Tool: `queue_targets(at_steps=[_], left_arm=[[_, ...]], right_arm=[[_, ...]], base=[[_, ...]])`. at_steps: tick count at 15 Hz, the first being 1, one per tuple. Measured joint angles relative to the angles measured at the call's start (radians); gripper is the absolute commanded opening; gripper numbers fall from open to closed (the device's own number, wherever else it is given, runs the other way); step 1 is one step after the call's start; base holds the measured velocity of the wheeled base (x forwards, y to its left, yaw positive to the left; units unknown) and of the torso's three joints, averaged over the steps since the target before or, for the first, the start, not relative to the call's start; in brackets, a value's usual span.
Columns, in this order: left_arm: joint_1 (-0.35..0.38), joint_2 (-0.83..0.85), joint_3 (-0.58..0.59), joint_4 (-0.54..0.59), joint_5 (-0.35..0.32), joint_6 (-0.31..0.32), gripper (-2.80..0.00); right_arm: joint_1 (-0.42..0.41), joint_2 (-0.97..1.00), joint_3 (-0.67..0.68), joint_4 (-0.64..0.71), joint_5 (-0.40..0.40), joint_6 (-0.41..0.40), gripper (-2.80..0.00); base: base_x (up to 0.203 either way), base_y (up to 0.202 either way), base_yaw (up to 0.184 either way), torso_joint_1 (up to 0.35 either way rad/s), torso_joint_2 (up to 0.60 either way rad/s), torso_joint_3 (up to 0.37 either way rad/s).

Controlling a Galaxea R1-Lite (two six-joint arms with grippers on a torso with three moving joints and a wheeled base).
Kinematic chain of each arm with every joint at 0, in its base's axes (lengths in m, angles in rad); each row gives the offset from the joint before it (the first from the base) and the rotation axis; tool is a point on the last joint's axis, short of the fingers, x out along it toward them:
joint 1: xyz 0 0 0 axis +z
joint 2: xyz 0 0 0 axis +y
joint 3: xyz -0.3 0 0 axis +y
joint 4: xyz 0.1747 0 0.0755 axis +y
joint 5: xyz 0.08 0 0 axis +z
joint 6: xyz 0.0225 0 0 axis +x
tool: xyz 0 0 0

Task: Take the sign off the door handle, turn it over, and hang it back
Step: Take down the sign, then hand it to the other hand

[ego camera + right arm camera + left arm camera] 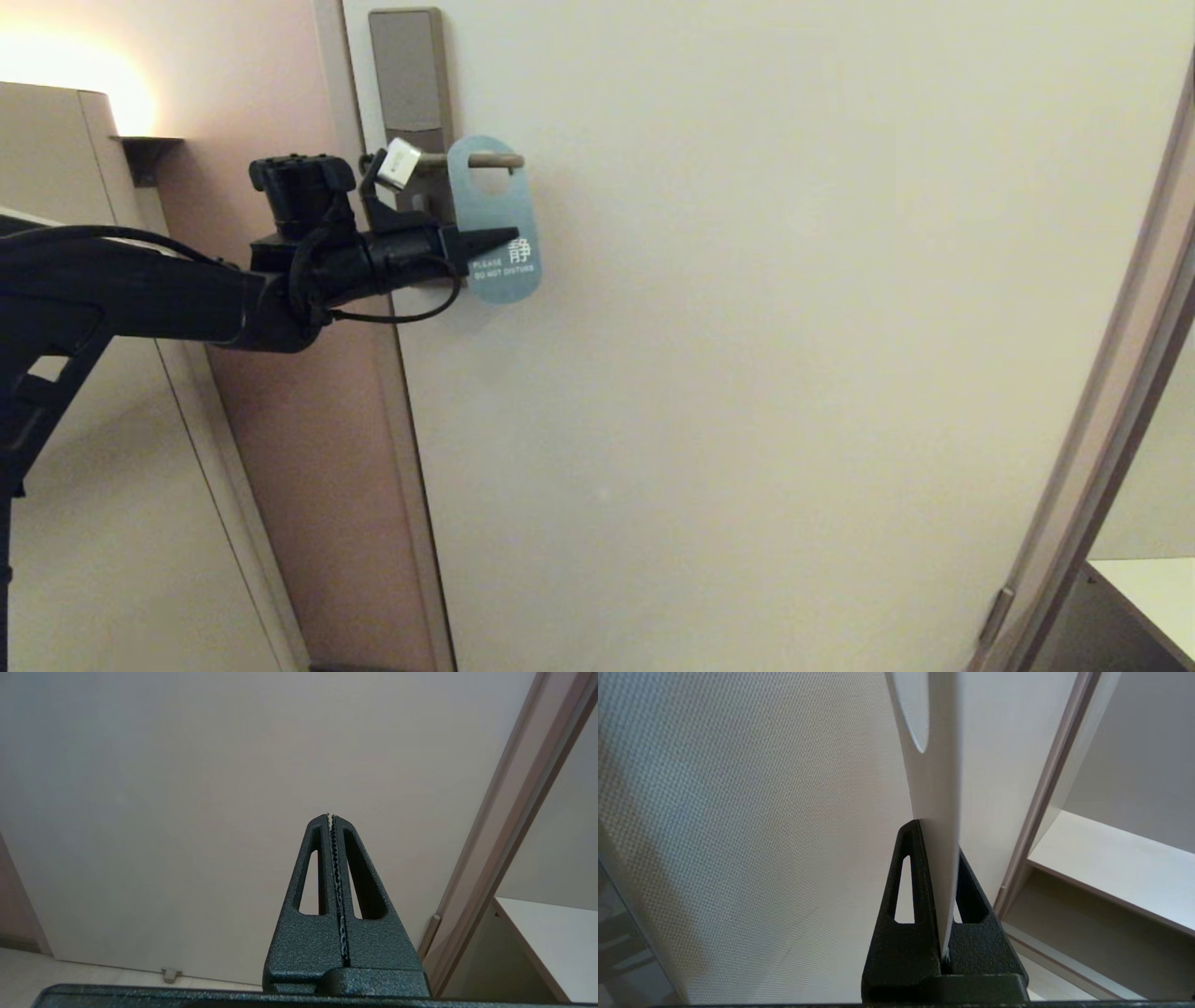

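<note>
The sign [498,224], blue side out with "PLEASE DO NOT DISTURB", hangs by its oval hole on the door handle [485,161], a slim bronze-grey lever on a tall lock plate [409,75]. My left gripper [509,235] reaches in from the left and is shut on the sign's left edge at mid height. In the left wrist view the sign [936,812] shows edge-on, pale, clamped between the black fingers [908,882]. My right gripper [331,816] is shut with nothing in it, low in front of the door, outside the head view.
The pale door [794,327] fills the head view, with its frame [373,327] and a pinkish wall at left. At right runs another frame edge [1111,401] with a white shelf [1153,583] beyond. A door stop [170,974] sits by the floor.
</note>
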Motion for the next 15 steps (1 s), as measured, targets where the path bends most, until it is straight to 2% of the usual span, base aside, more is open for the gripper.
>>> queue_targets(at_steps=[9, 15], left_arm=[[-0.029, 0.025, -0.079, -0.025, 0.017, -0.011, -2.8], [-0.045, 0.013, -0.081, -0.026, 0.019, -0.009, -2.8]], right_arm=[[0.0, 0.0, 0.0, 0.0, 0.0, 0.0, -2.8], [0.0, 0.0, 0.0, 0.0, 0.001, 0.0, -2.8]], base=[[0.0, 0.0, 0.0, 0.0, 0.0, 0.0], [0.0, 0.0, 0.0, 0.0, 0.0, 0.0]])
